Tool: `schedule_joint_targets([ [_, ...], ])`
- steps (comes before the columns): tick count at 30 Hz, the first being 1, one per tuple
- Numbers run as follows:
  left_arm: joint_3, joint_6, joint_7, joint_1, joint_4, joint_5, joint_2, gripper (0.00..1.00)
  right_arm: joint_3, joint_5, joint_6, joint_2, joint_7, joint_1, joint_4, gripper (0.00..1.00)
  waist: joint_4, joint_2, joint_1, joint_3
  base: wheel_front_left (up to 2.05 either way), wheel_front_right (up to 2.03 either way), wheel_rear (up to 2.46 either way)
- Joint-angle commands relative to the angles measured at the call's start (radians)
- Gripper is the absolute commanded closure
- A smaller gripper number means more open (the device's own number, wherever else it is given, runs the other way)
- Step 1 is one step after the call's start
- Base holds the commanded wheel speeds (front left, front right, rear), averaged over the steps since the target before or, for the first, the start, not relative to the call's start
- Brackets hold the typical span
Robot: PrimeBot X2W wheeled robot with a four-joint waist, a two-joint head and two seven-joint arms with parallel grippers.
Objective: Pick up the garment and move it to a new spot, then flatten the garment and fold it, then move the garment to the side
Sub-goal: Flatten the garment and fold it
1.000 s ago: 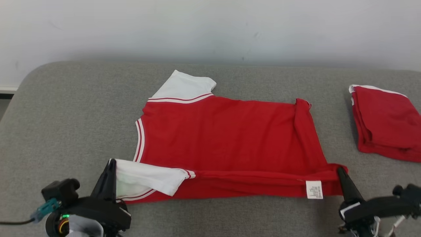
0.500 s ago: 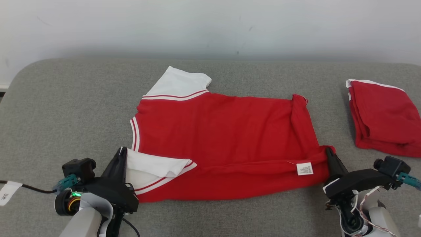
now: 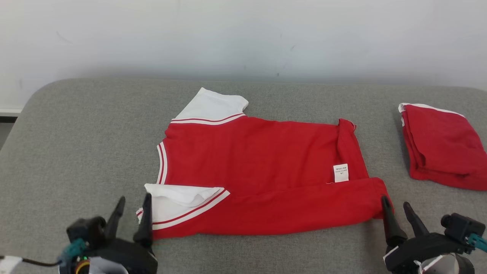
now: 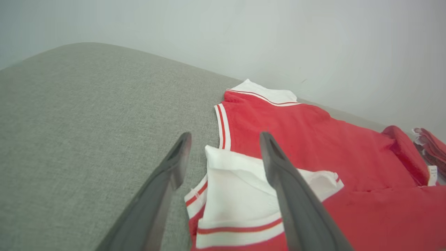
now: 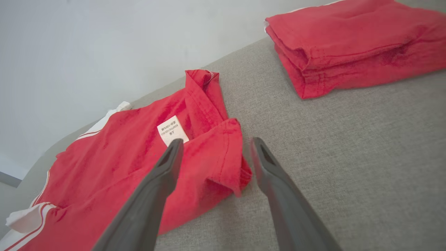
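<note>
While the red short-sleeved shirt with white sleeves and red-and-white striped trim [image 3: 258,167] lies spread across the middle of the grey fabric-covered table [image 3: 83,133], both grippers sit at its near edge with nothing in them. The shirt runs sideways: its neckline points to the robot's left and its hem to the right. The near long side is folded over onto the body, making a red band along the front. A small white care label [image 3: 341,172] lies face up near the hem end, just beyond that band. The far white sleeve [image 3: 213,104] sticks out toward the pale wall [image 3: 243,34], and the near white sleeve [image 3: 179,205] is doubled over on itself at the front left corner. The hem edge at the right is rolled over in a narrow ridge.

The left gripper [image 3: 134,197] has its jaws spread wide – in its wrist view one dark finger stands over bare grey fabric and the other over the near sleeve. Whether it touches the cloth, I cannot tell. The right gripper [image 3: 395,201] is likewise released, its fingers parted at the front hem corner, one over red cloth and one over the table.

A second red garment, folded into a compact stack [image 3: 441,146], rests well apart at the table's far right.
</note>
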State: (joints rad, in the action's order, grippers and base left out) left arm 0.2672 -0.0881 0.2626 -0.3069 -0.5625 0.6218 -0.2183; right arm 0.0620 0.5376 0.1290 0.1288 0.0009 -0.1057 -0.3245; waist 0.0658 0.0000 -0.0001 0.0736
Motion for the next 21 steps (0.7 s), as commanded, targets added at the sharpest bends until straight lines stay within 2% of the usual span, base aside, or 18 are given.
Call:
schedule_joint_targets([
  [1,-0.003,0.000,0.002,0.013,0.005,-0.009,0.004,0.00,0.000,-0.011,0.002,0.006,-0.006,0.004,0.004,0.00,0.000,0.0000,0.0001,0.000,0.00,0.00,0.00],
  [7,-0.027,0.004,0.003,0.063,-0.004,-0.055,0.028,0.00,0.001,-0.044,0.002,0.002,-0.023,-0.010,-0.042,0.00,0.003,0.0000,0.0001,0.005,0.00,0.00,0.00],
  [19,-0.070,-0.013,0.003,0.019,-0.155,-0.090,0.075,0.00,-0.043,-0.071,0.002,0.001,-0.070,-0.083,-0.211,0.00,0.012,0.0000,0.0001,0.021,0.00,0.00,0.00],
  [21,-0.072,-0.017,0.003,0.010,-0.181,-0.094,0.081,0.00,-0.063,-0.077,0.002,0.011,-0.076,-0.090,-0.227,0.80,0.015,0.0000,0.0001,0.021,0.00,0.00,0.00],
])
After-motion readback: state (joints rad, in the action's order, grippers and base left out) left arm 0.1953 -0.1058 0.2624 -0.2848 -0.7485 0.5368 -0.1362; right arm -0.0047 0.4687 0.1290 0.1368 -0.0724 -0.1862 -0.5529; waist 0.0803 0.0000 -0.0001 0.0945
